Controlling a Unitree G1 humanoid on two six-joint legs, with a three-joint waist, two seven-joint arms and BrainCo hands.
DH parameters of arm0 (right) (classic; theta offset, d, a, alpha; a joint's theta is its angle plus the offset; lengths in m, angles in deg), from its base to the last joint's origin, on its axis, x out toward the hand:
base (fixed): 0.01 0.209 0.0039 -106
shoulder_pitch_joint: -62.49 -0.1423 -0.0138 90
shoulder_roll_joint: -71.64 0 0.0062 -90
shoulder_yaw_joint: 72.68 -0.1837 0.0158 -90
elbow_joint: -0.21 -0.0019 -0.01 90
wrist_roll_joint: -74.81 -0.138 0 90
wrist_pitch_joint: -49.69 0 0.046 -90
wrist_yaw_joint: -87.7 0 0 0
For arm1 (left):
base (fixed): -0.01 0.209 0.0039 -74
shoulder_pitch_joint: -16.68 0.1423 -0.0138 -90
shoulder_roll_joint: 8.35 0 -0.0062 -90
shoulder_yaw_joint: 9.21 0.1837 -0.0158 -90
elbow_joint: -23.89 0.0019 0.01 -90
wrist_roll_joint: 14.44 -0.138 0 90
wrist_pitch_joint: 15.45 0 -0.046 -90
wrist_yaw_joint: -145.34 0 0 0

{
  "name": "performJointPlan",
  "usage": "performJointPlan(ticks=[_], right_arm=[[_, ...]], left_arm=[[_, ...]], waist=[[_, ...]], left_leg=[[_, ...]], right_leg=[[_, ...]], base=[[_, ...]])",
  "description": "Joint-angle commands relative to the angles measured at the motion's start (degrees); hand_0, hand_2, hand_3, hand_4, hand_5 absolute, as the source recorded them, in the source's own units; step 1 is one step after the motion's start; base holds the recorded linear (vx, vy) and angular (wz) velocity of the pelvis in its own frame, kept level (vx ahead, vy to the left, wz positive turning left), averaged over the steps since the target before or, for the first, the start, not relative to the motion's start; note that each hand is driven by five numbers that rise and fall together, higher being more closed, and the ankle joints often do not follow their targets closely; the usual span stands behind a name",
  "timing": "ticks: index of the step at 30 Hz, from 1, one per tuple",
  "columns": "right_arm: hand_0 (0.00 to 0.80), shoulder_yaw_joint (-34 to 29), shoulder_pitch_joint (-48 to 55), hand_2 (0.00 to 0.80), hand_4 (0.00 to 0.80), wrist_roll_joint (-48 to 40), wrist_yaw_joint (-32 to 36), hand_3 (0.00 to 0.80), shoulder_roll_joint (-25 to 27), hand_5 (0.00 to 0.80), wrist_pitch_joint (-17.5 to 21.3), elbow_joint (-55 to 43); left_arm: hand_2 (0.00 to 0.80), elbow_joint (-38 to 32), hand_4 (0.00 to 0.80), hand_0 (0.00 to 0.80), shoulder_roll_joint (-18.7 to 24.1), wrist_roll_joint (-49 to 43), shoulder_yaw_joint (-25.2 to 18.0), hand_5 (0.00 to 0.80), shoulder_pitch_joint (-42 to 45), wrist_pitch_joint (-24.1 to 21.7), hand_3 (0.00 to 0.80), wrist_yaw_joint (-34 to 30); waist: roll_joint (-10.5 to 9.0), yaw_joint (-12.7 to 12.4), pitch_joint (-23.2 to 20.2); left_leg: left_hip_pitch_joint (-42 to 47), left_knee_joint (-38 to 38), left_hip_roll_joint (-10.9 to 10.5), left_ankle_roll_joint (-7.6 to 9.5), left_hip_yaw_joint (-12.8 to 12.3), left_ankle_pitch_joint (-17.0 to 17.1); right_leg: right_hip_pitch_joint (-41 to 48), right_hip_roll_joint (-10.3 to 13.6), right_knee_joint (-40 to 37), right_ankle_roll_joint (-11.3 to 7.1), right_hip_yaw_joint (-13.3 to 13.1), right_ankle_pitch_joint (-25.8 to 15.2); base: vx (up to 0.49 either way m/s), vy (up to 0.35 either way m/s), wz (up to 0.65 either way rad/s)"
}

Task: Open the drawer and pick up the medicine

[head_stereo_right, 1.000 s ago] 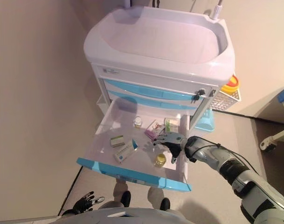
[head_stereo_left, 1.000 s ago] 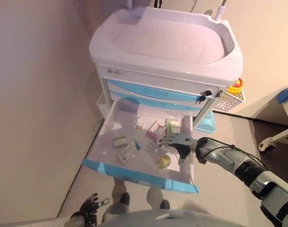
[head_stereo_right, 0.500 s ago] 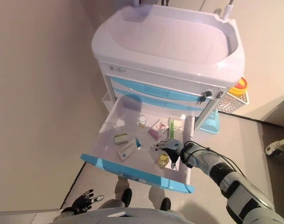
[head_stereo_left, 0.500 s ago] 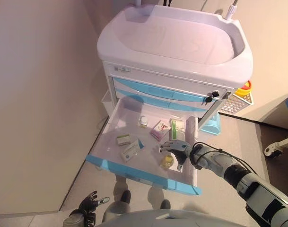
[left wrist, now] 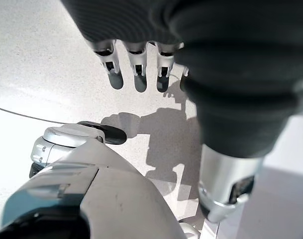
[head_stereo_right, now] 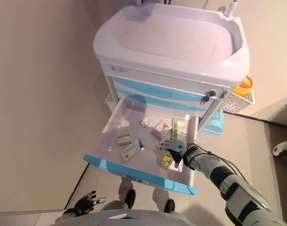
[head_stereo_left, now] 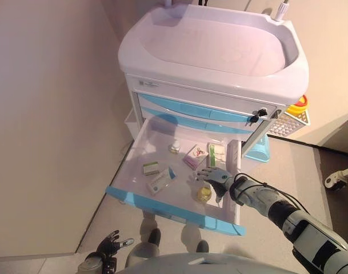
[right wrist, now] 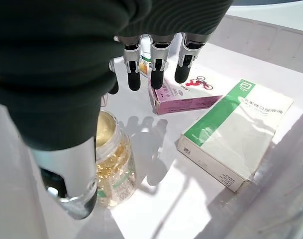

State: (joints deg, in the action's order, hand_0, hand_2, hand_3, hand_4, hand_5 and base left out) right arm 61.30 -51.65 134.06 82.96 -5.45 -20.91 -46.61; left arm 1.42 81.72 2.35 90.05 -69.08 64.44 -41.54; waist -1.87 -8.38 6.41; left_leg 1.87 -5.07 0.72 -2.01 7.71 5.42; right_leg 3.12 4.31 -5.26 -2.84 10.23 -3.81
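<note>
Right hand (head_stereo_left: 215,176) was out over the open drawer (head_stereo_left: 140,142), fingers (right wrist: 156,69) straight and apart, holding nothing. It hung above the yellow jar (right wrist: 109,165), w/ the thumb next to the jar in the wrist view; I could not tell if it touched. Fingertips pointed toward the pink box (right wrist: 181,93).

Left hand (head_stereo_left: 108,248) hung low by the floor (left wrist: 37,59), well apart from the drawer, fingers (left wrist: 136,69) loose and spread, nothing in it.

Cart (head_stereo_left: 214,51) was white w/ blue drawer fronts, and it had a big sunk top. The pulled-out drawer was white inside w/ a blue front (head_stereo_left: 174,210).

Medicine was all in the drawer, none picked up:
- yellow jar near the front, right side, upright
- pink box lying flat, farther back than the jar
- green and white box (right wrist: 238,129) flat, just beside the pink box, close to the right wall
- small bottle (head_stereo_left: 174,148) upright near the back, also seen behind the fingers in the wrist view
- small green box (head_stereo_left: 150,168) on the left part
- blue and white box (head_stereo_left: 161,181) flat, just in front of the small green box

White basket (head_stereo_left: 290,121) w/ sth yellow and red in it hung on the cart's right side.
</note>
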Motion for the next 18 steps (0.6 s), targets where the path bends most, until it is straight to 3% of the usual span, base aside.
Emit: performJointPlan(ticks=[1, 18], right_arm=[[0.0, 2.1, -1.7, 0.0, 0.0, 0.2, -1.5, 0.0, -1.1, 0.0, -0.4, 0.0], [0.0, 3.5, -1.3, 0.0, 0.0, 1.0, -0.8, 0.0, -3.1, 0.0, 0.7, 3.0]], left_arm=[[0.0, 1.8, 0.0, 0.0, 0.5, -1.4, 2.0, 0.0, -3.5, -1.5, 0.0, -0.4], [0.0, 1.8, 0.0, 0.0, 0.3, -1.7, 2.7, 0.0, -4.1, -1.5, 0.0, -0.2]], waist=[[-1.24, -1.7, 0.3], [-1.48, -2.4, 0.2]], left_leg=[[-0.8, 0.1, -3.3, 2.66, -1.2, -3.3], [-1.0, 0.1, -3.3, 2.66, -0.6, -3.2]], right_leg=[[-1.0, 1.9, 3.6, -2.0, 0.1, 1.1], [-1.0, 1.9, 3.3, -2.11, 0.3, 0.9]], base=[[0.0, 0.0, 0.0], [0.0, 0.0, 0.0]])
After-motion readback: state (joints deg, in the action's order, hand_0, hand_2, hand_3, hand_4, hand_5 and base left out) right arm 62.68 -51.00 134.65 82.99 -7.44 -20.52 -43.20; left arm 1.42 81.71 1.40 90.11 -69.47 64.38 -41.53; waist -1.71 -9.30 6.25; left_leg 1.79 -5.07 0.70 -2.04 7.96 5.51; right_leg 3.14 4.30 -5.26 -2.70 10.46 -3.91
